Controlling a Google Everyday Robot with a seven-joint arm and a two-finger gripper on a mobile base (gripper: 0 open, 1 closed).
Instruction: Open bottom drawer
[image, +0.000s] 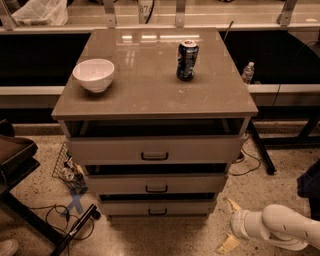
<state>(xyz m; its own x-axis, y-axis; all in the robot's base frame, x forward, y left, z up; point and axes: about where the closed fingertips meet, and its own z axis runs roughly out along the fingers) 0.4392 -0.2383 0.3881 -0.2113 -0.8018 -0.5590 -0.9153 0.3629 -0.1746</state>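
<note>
The bottom drawer (157, 207) is the lowest and narrowest of three pale fronts in the cabinet, with a small black bar handle (157, 212). Its front sits close under the middle drawer (156, 184). My gripper (229, 225) hovers low over the floor to the right of the bottom drawer, pointing left towards it and clear of its front. The two yellowish fingers (233, 204) are spread apart, open, with nothing between them. The white arm (280, 227) enters from the bottom right corner.
A white bowl (93, 74) and a soda can (187, 60) stand on the cabinet top (150, 95). The top drawer (155, 149) is the tallest. Cables and a black stand leg (75, 227) lie on the floor at left; a water bottle (248, 72) is behind at right.
</note>
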